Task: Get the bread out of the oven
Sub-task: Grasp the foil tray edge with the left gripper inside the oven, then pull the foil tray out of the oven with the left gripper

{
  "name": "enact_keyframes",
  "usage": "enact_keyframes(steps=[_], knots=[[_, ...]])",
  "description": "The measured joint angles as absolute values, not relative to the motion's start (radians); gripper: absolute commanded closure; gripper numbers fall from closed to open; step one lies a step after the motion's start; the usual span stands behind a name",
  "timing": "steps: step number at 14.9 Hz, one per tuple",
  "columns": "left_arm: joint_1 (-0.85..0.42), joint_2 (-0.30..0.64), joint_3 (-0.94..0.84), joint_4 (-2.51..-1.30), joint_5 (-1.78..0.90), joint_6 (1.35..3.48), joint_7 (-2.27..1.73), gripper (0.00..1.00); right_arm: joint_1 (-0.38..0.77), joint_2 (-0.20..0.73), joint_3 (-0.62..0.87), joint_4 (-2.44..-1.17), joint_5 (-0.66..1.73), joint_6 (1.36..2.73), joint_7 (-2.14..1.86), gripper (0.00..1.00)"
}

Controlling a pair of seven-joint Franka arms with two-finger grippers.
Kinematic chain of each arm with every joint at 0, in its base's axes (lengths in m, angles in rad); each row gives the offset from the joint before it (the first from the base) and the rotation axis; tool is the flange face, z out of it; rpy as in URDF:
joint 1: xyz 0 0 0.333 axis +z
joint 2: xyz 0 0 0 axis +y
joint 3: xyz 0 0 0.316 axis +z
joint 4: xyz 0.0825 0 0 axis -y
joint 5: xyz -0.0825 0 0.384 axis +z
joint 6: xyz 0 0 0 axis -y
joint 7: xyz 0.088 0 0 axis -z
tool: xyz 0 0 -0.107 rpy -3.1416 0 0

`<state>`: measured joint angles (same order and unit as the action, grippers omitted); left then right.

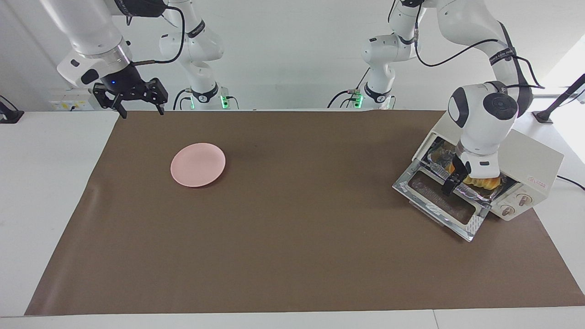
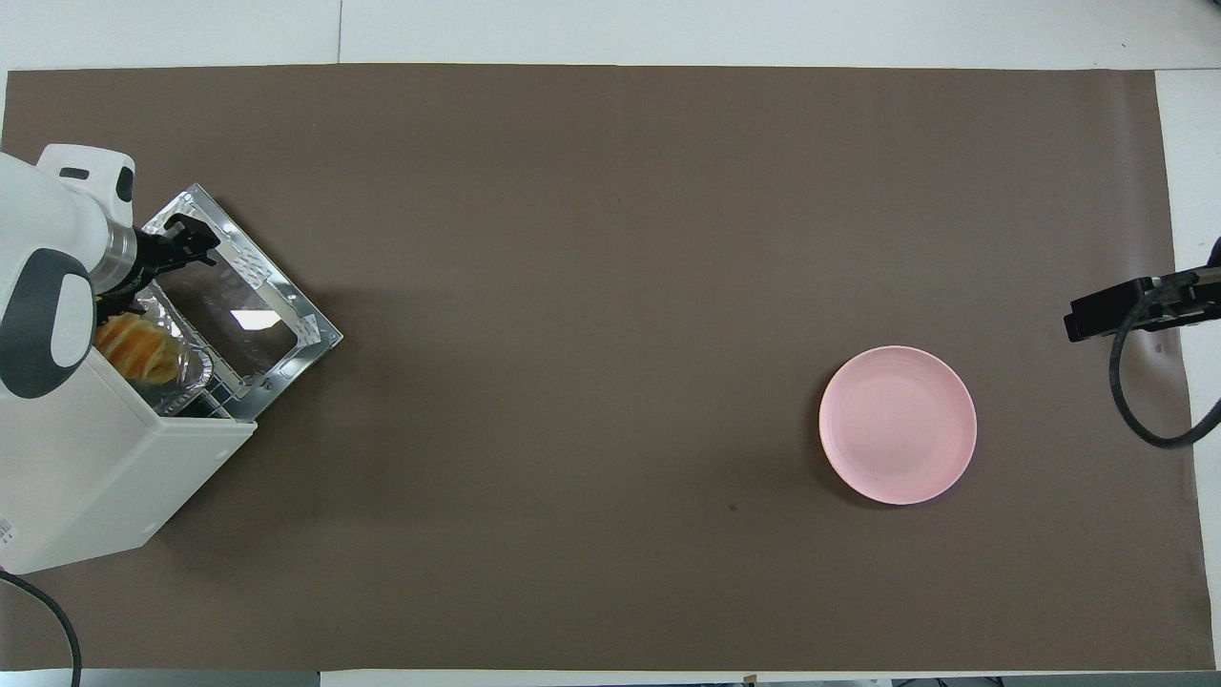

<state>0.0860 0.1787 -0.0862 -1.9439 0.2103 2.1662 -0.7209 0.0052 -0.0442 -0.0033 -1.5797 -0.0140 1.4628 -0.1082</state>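
Note:
The bread point(image 1: 485, 183) lies in a crinkled foil tray point(image 1: 473, 195) at the mouth of the cream-white oven point(image 1: 530, 157), whose glass door point(image 1: 438, 201) hangs down open. My left gripper point(image 1: 458, 182) is down at the bread with its jaws open. One finger point(image 1: 450, 185) stands on the door side of the loaf; the other is hidden by the wrist. From overhead, the left gripper point(image 2: 143, 277) covers much of the bread point(image 2: 143, 350) in the oven point(image 2: 86, 468). My right gripper point(image 1: 135, 103) waits open over the mat's edge at the right arm's end.
A round pink plate point(image 1: 198, 164) sits on the brown mat point(image 1: 292, 228) toward the right arm's end, also seen from overhead as the plate point(image 2: 897, 425). The oven's open door point(image 2: 238, 305) juts out over the mat. A black cable hangs by the right gripper point(image 2: 1130, 307).

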Motion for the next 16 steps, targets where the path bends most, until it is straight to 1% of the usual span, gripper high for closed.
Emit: enact_keyframes(steps=[4,5,9,11,13,16], knots=[[0.088,0.18,-0.085,-1.99,0.211,2.187,-0.729,0.9,0.005,-0.044,-0.003,-1.58,-0.014,1.463,-0.108,0.0],[0.088,0.18,-0.085,-1.999,0.212,2.187,-0.729,1.0,0.005,-0.044,-0.003,-1.58,-0.014,1.463,-0.108,0.0],[0.085,0.176,-0.091,-1.999,0.216,2.192,-0.712,1.0,0.005,-0.044,-0.003,-1.58,-0.014,1.463,-0.108,0.0],[0.054,0.178,-0.099,-1.966,0.216,2.188,-0.698,1.0,0.005,-0.044,-0.003,-1.58,-0.014,1.463,-0.108,0.0],[-0.03,0.19,-0.104,-1.914,0.215,2.167,-0.696,1.0,0.005,-0.044,-0.003,-1.58,-0.014,1.463,-0.108,0.0],[-0.215,0.215,-0.113,-1.856,0.215,2.167,-0.694,1.0,0.005,-0.044,-0.003,-1.58,-0.014,1.463,-0.108,0.0]])
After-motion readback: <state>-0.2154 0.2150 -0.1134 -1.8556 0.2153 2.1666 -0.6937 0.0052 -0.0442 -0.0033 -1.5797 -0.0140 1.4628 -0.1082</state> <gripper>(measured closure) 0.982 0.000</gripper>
